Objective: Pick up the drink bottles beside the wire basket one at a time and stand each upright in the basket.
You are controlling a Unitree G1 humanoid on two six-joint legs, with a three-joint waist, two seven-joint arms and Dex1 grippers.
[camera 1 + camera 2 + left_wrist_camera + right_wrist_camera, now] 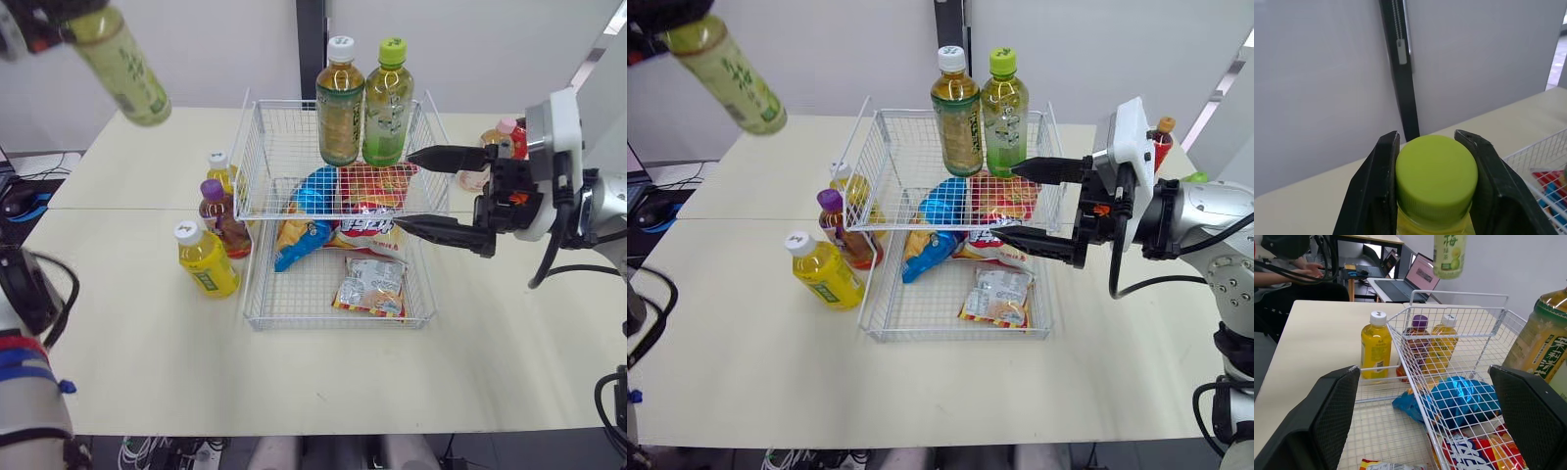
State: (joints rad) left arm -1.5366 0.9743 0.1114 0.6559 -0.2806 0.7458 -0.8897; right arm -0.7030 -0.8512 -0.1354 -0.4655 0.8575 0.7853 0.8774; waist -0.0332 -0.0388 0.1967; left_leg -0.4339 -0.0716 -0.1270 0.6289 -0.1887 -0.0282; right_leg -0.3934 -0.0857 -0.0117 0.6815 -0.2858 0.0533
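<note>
My left gripper (pixel 1432 147) is shut on the lime-green cap (pixel 1436 176) of a green tea bottle (pixel 120 65), held tilted high above the table's far left corner. The white wire basket (pixel 333 325) sits mid-table. An amber tea bottle (pixel 340 103) and a green-capped bottle (pixel 388 103) stand upright at its back. Left of the basket stand a yellow bottle (pixel 207 259), a purple-capped bottle (pixel 223 220) and another yellow bottle (pixel 221 171). My right gripper (pixel 404 190) hangs open over the basket's right side, holding nothing.
Snack bags, blue (pixel 306 220), red (pixel 372 201) and silver (pixel 372 286), lie in the basket. More bottles (pixel 505 137) stand on the table behind my right gripper. In the right wrist view a laptop (pixel 1410 284) and a person's hand (pixel 1308 269) are at a desk beyond the table.
</note>
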